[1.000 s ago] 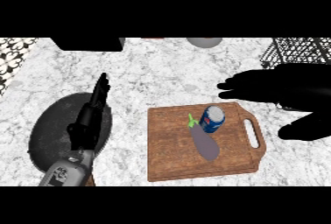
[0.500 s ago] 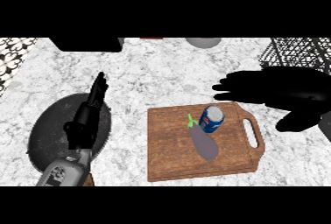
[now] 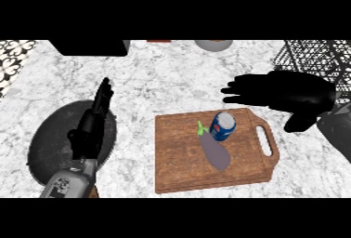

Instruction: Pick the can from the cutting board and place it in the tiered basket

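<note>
Two items on wooden cutting board (image 3: pixel 185 167): blue can (image 3: pixel 223 126) upright near far edge, eggplant (image 3: pixel 215 151) just beside it. Right hand (image 3: pixel 288 95) hovers above board's far right corner, fingers spread, holding nothing. Left hand (image 3: pixel 93 123) flat-fingered over dark pan (image 3: pixel 51 139). Black wire tiered basket (image 3: pixel 315 58) far right.

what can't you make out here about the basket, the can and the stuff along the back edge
- Tiered basket, head view: cut off by the picture's right edge; its tiers cannot be told.
- Can: label too small to read.
- Grey round object at the counter's far edge: cut off at the top.
- Dark pan: partly hidden by the left hand.
</note>
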Motion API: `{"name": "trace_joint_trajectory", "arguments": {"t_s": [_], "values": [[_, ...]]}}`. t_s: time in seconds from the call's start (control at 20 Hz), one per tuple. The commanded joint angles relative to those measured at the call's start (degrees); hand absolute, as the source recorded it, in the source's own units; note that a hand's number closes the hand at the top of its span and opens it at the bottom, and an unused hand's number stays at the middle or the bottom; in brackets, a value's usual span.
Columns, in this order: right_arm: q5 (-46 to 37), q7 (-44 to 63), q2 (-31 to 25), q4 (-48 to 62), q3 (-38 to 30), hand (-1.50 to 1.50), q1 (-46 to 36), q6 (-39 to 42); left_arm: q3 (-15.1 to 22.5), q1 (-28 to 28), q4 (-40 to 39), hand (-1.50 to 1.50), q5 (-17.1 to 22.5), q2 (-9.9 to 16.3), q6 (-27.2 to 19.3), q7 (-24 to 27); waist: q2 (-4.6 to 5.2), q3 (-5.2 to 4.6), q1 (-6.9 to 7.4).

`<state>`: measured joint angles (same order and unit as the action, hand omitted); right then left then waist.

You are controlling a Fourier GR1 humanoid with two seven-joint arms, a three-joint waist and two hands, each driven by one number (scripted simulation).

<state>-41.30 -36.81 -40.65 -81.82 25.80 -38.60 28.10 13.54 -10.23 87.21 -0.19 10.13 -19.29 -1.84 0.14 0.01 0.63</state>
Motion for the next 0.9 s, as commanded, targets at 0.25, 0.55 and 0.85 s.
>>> {"name": "trace_joint_trajectory", "arguments": {"t_s": [0.25, 0.55, 0.85], "values": [[-4.3, -1.9, 5.8, 8.1, 0.2, -1.50, -2.9, 4.4, -1.2, 2.1, 5.7, 0.00, -0.7, 1.1, 2.4, -4.6, -0.16, -0.01, 0.17], [-5.9, -7.7, 5.8, 12.5, -0.6, -1.50, -3.1, 1.6, -2.9, 0.6, -1.6, 0.00, -1.4, -1.4, 3.1, 2.7, -0.09, -0.03, -0.35], [-7.0, -9.4, 6.9, 15.0, 1.4, -1.50, -2.6, 1.1, -3.8, -0.5, 2.1, 0.00, -2.1, -1.0, 2.6, -2.4, -0.14, -0.01, -0.36]]}}
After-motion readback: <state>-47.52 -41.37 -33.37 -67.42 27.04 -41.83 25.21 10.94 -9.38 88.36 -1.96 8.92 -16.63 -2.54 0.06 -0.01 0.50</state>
